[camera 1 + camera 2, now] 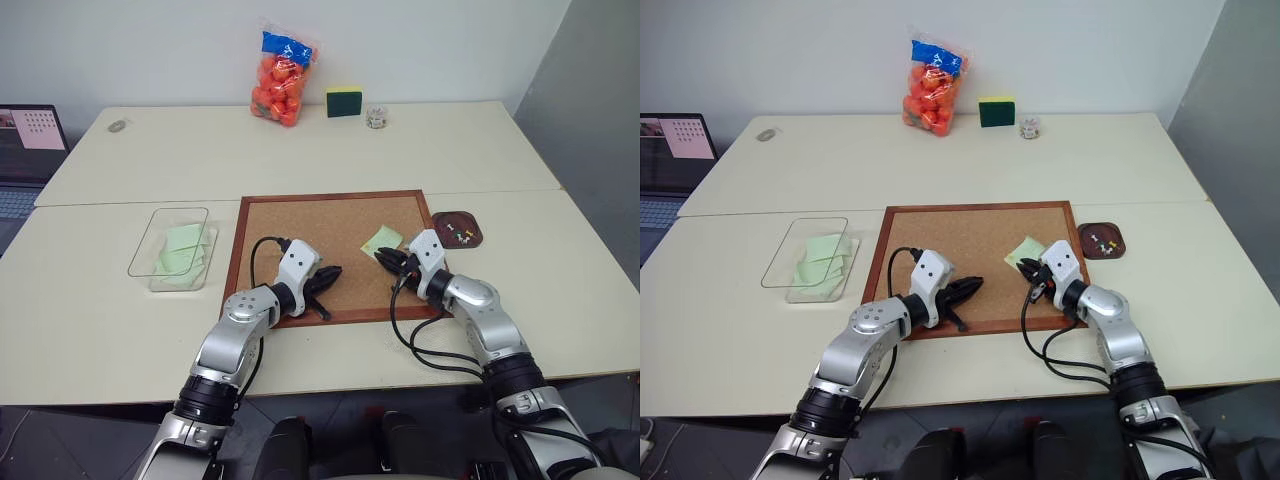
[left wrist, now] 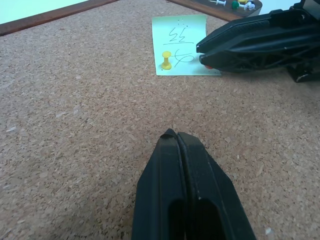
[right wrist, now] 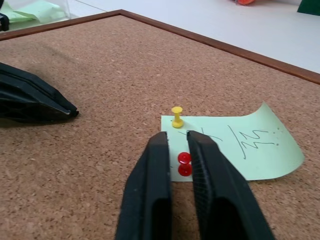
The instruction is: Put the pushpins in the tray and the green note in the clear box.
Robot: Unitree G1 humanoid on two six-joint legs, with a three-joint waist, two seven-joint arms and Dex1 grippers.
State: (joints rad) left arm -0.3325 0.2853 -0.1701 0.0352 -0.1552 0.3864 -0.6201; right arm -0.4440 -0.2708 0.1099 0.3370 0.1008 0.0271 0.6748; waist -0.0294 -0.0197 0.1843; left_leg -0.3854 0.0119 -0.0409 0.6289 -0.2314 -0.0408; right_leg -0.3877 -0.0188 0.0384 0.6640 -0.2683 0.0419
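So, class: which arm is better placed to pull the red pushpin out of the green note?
Right. Its end effector is at the red pushpin on the green note, fingers either side. The left end effector sits shut, away across the cork board.

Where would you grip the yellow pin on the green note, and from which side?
Grip the yellow pin by its narrow waist under the flared head, coming in low across the cork board and pulling straight up. It stands upright, its point pushed through the green note.
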